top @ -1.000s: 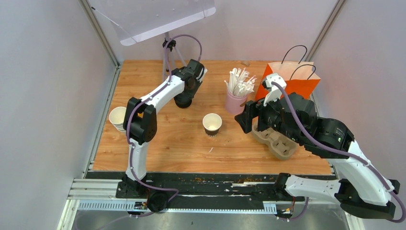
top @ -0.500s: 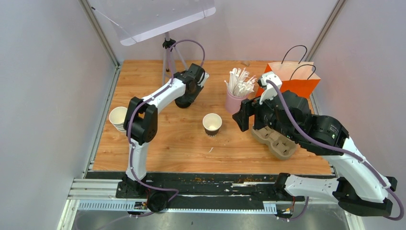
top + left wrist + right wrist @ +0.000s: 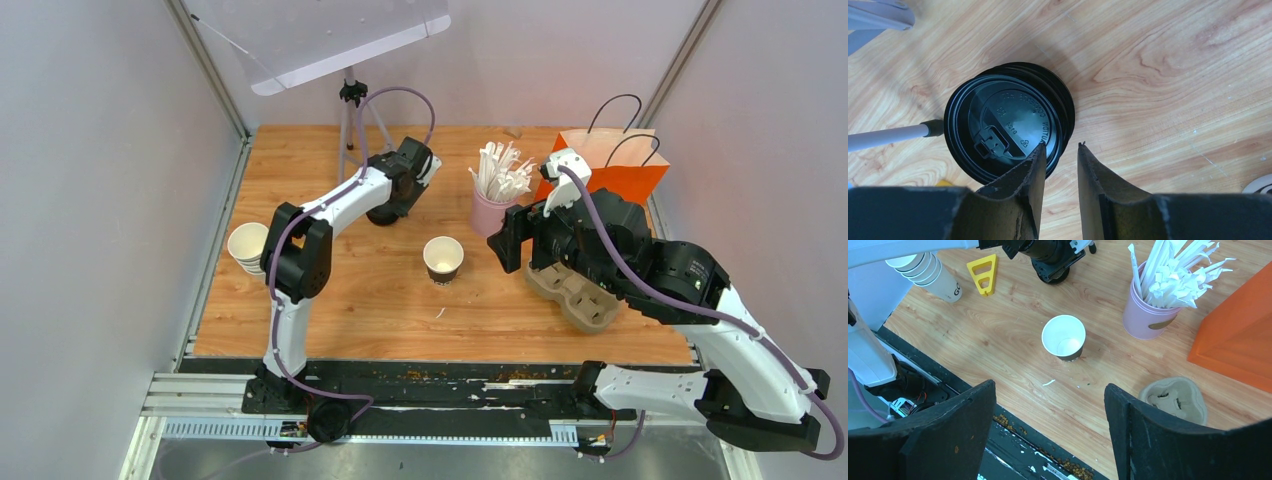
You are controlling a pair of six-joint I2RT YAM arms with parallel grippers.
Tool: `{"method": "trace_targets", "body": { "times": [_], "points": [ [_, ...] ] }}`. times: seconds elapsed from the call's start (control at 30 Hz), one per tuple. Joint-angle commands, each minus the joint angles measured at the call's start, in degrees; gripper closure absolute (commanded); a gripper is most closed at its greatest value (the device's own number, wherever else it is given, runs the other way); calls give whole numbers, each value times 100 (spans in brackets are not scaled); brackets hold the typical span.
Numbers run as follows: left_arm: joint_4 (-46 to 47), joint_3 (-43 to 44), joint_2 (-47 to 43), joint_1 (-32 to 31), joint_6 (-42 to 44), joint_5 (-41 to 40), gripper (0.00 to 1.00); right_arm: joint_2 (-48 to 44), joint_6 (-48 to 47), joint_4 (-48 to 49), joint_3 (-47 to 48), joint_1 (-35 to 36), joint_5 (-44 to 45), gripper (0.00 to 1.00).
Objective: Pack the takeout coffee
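Black plastic lids (image 3: 1008, 127), round and nested in a low stack, sit toward the far middle of the wooden table (image 3: 330, 300), and the left gripper (image 3: 1060, 150) hangs right over their right-hand rim, its jaws parted only narrowly, with the stack's edge at about the gap and nothing pinched as far as I can see. The one dark-sided paper cup (image 3: 443, 258) meant for packing stands upright, lidless and apparently empty, near the middle of the table, well apart from the lids; a stack of spare white cups (image 3: 246, 247) waits at the left edge. The right gripper (image 3: 1049, 386) hovers above the table on the right with its jaws spread wide, holding nothing, above the brown pulp tray (image 3: 578, 292) and near the pink cup of white straws (image 3: 492, 212) and the orange paper bag (image 3: 610, 165). My worry is the lids: they nest tightly, so a bite on that thin rim could lift two or slip off altogether. A white tripod leg (image 3: 893, 136) touches the stack's other side and could get nudged. And that light cup, with nobody bracing it, may tip once a lid is pressed down.
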Motion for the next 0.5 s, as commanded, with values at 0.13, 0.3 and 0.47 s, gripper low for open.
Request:
{"method": "trace_targets", "body": {
  "times": [0.13, 0.3, 0.47],
  "points": [
    [154, -79, 129, -13, 212, -203, 66, -32, -77, -35, 181, -6, 131, 21],
    [175, -83, 139, -7, 265, -223, 71, -25, -87, -15, 174, -8, 136, 21],
    [164, -77, 92, -6, 268, -176, 86, -8, -109, 19, 171, -6, 137, 21]
  ]
}}
